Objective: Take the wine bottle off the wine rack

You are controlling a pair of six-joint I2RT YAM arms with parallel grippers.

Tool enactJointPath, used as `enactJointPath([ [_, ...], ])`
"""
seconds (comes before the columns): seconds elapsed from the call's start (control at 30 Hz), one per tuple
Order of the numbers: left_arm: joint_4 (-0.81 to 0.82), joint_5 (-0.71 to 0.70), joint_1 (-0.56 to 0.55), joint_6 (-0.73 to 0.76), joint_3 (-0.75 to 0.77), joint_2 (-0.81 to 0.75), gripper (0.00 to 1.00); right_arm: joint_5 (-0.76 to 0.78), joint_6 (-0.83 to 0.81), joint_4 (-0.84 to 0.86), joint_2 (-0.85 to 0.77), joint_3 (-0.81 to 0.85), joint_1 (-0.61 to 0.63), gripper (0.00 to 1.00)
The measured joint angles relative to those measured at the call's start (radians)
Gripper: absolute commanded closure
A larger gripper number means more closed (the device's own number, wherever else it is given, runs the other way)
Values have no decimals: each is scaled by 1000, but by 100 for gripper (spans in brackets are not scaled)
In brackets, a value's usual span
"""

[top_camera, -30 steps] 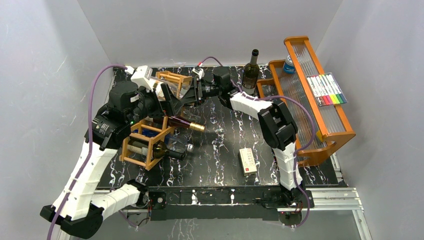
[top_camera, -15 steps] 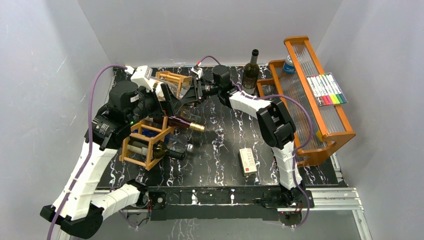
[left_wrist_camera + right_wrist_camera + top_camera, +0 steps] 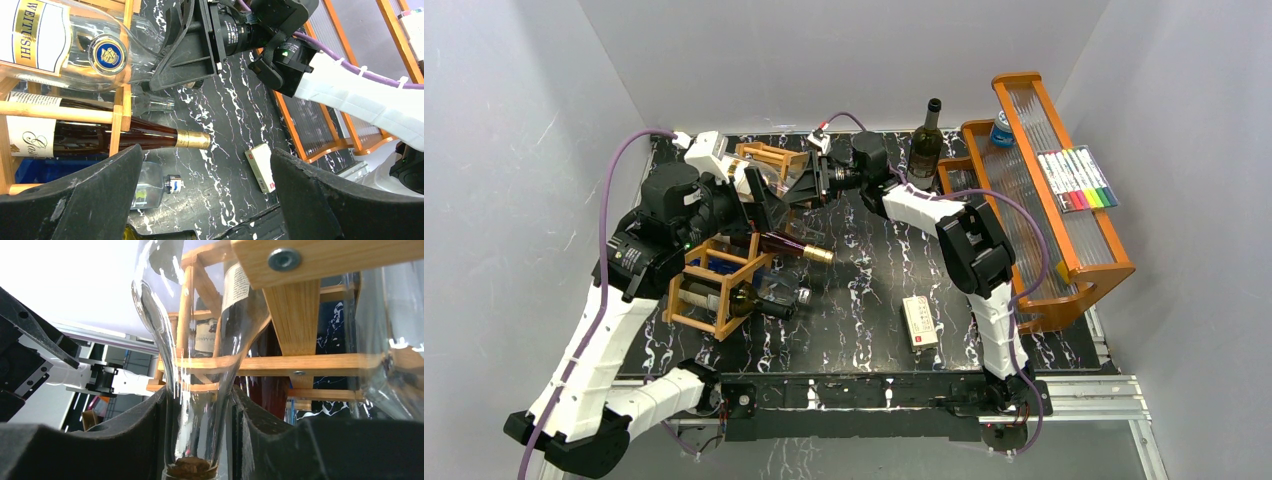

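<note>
The wine rack (image 3: 724, 275) is an orange-brown wooden lattice lying on the left of the table; its bars also show in the right wrist view (image 3: 300, 362). A clear wine bottle (image 3: 769, 178) with a white and gold label (image 3: 45, 35) lies in its far cell. My right gripper (image 3: 807, 186) is shut on this bottle's neck (image 3: 197, 430), just above the cork. A dark bottle with a gold foil neck (image 3: 796, 250) sticks out of a middle cell (image 3: 192, 140). Another dark bottle (image 3: 759, 303) lies in the near cell. My left gripper (image 3: 206, 157) is open and empty above the rack.
A dark bottle (image 3: 926, 140) stands upright at the back. An orange-brown tiered tray (image 3: 1089, 262) with markers (image 3: 1079, 180) and a can (image 3: 1002, 128) fills the right side. A white box (image 3: 920, 322) lies on the table and a small clear bottle (image 3: 786, 293) lies in the rack.
My right gripper has shifted very slightly at the clear bottle's neck. The left arm and the other bottles have not visibly moved.
</note>
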Motion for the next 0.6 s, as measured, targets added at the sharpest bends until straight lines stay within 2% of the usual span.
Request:
enactJointPath([
  [0.13, 0, -4, 0, 0, 0, -2, 2, 6, 44, 51, -1, -29, 0, 100],
  [0.6, 0, -5, 0, 0, 1, -6, 2, 39, 155, 125, -53, -112, 0, 100],
])
